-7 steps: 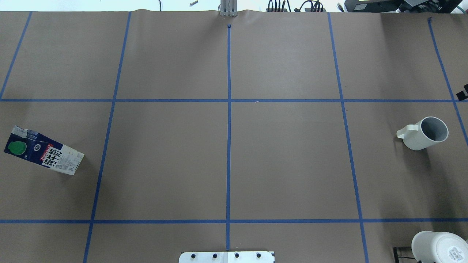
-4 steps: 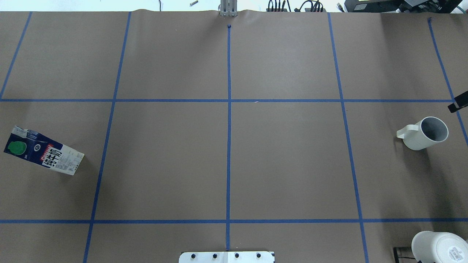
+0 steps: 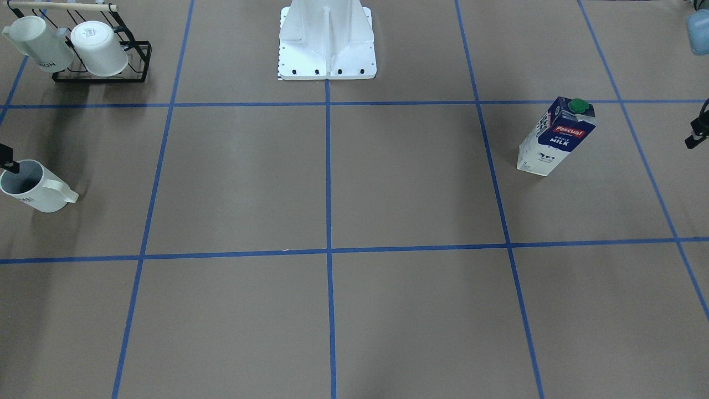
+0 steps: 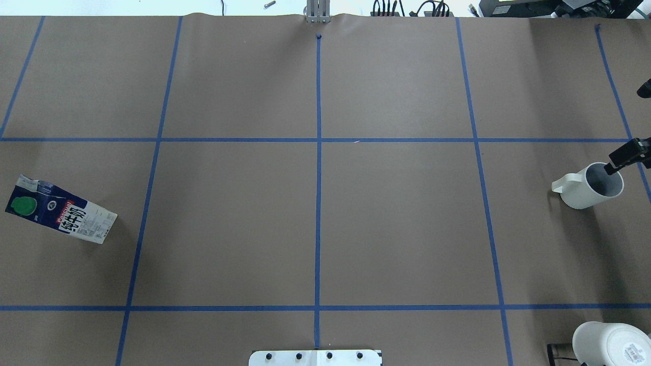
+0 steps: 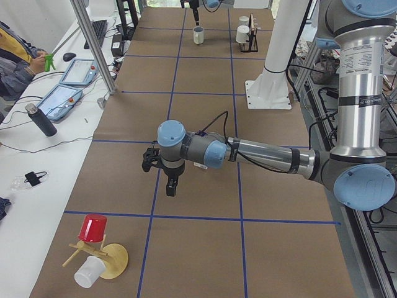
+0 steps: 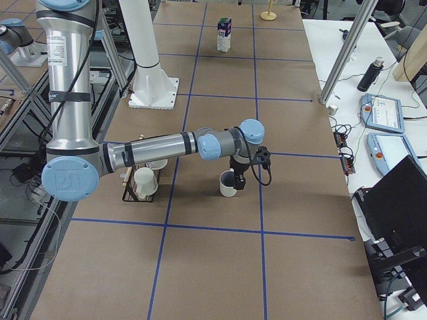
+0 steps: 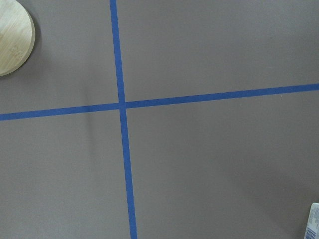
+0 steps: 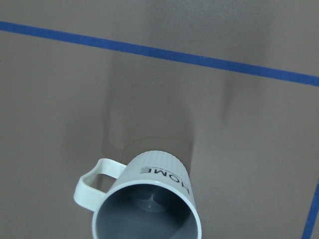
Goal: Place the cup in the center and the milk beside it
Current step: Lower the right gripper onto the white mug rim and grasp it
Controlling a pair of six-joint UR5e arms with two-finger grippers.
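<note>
The cup (image 4: 590, 185) stands upright at the right side of the brown surface, handle toward the middle; it also shows in the front view (image 3: 30, 188) and close below the right wrist camera (image 8: 149, 199). My right gripper (image 4: 618, 160) hovers over the cup's far rim, and only one black finger shows. The milk (image 4: 61, 213) stands upright at the far left, also seen in the front view (image 3: 556, 138). My left gripper (image 5: 170, 183) hangs above the surface beyond the milk, open and holding nothing. The center (image 4: 319, 140) is bare.
A black wire rack (image 3: 88, 52) with two white mugs stands near the robot's right side. The white robot base (image 3: 327, 44) is at the near edge. A wooden stand with a red cup (image 5: 93, 230) sits at the left end.
My right gripper's finger has moved in from the right edge, down and left, and now overlaps the cup's rim. The cup and the milk have not moved.
</note>
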